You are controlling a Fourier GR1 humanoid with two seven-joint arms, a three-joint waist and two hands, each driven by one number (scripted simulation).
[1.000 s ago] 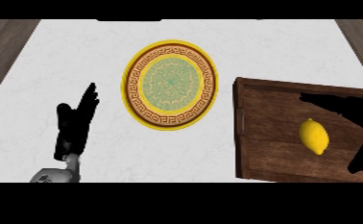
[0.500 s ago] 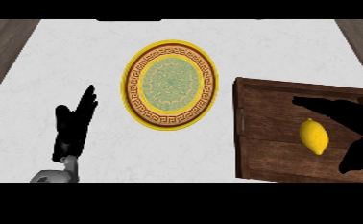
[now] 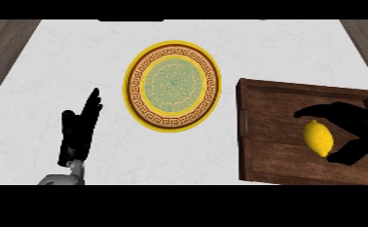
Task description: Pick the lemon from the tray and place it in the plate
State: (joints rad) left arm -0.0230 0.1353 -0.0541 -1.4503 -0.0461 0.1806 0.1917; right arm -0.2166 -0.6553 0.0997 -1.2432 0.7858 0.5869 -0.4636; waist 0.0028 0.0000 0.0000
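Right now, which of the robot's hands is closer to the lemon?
Right. The right hand arches over the lemon in the tray, right beside it. The left hand rests open at the lower left of the counter, left of the plate.

A strip of bare table (image 3: 229, 50) lies between the tray (image 3: 277, 145) and the plate (image 3: 173, 85), with only the tray's raised left wall in the way. The left robot hand (image 3: 78, 131) rests fingers-up well left of the plate, apart from that path.
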